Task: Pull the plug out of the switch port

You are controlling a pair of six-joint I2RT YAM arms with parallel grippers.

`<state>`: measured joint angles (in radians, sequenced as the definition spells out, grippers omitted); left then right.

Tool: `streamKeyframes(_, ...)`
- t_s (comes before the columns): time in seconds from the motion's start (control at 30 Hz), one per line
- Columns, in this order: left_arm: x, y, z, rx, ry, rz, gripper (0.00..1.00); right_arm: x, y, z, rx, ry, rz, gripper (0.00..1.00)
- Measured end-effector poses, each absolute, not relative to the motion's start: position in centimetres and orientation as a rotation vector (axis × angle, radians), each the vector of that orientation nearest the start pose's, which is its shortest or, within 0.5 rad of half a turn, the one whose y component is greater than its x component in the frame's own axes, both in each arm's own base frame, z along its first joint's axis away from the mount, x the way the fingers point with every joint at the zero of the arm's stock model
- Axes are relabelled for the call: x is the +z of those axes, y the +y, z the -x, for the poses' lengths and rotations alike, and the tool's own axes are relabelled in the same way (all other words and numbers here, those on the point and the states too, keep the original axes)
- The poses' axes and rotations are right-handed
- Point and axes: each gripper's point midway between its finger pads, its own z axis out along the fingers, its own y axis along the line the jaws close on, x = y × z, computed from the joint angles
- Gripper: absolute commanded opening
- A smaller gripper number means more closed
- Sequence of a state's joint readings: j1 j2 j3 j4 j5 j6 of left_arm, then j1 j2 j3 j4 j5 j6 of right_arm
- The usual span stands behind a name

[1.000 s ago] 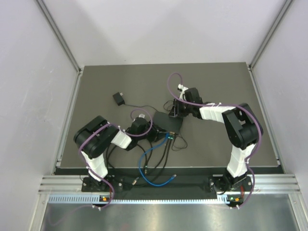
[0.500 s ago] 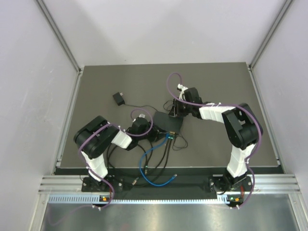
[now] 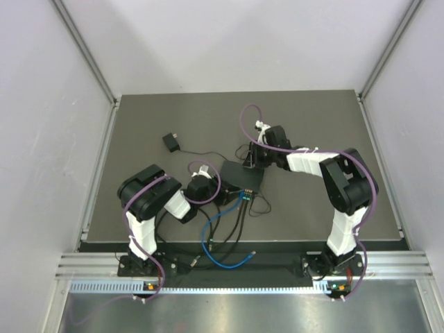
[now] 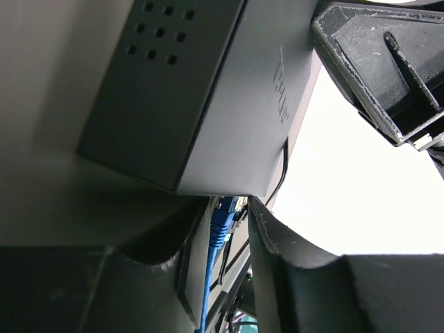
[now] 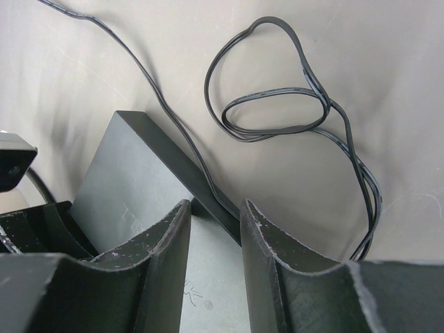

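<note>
Top external view showed a dark table (image 3: 312,125) walled by pale panels, with both arms reaching inward to a flat black box (image 3: 239,175) near its centre. The left arm (image 3: 149,201) was folded tightly, elbow raised, its wrist low beside the box's near-left corner. The right arm (image 3: 343,187) was bent at the elbow and extended leftward to the box's far-right edge.

The switch port (image 3: 243,195) lay in the near edge of the box, in a row of occupied sockets. A blue plug (image 4: 222,214) was seated there, and its blue cable (image 3: 208,229) curved back toward the arm bases. Black cables (image 3: 237,220) ran from neighbouring sockets. A thin black lead (image 5: 277,90) lay looped on the table beyond the box. A small black adapter block (image 3: 171,142) sat well apart, toward the far left.

Raised lettering (image 4: 283,90) appeared on the box's top, but it could not be read. A grid of vent holes (image 4: 163,35) was noted on one side face.

The left gripper (image 3: 216,192) was level with the port row, with its fingers (image 4: 284,257) narrowly parted and the blue plug in the gap. Contact with the plug could not be established. The right gripper (image 3: 251,163) stood over the box's far edge, with its fingers (image 5: 166,243) also narrowly parted. Whether they bore on the box could not be told.
</note>
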<state>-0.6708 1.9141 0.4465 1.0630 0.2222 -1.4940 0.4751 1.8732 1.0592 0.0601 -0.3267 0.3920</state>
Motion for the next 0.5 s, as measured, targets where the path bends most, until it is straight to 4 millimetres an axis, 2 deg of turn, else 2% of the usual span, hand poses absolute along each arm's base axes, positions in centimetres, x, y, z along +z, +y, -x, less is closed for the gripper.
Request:
streamKeyframes(0.13, 2.86, -31.62, -27.20, -1.491, 2.215, 0.783, 0.32, 3.95, 27.24, -37.24, 0.801, 2.405, 0.274, 0.34)
streamKeyframes(0.4, 2.53, -31.64, -27.33, -1.454, 2.246, 0.798, 0.20, 4.01, 27.24, -37.37, 0.793, 2.399, 0.281, 0.33)
streamKeyframes(0.5, 2.55, -31.68, -27.37, -1.455, 2.246, 0.800, 0.19, 4.02, 27.28, -37.40, 0.791, 2.400, 0.282, 0.33)
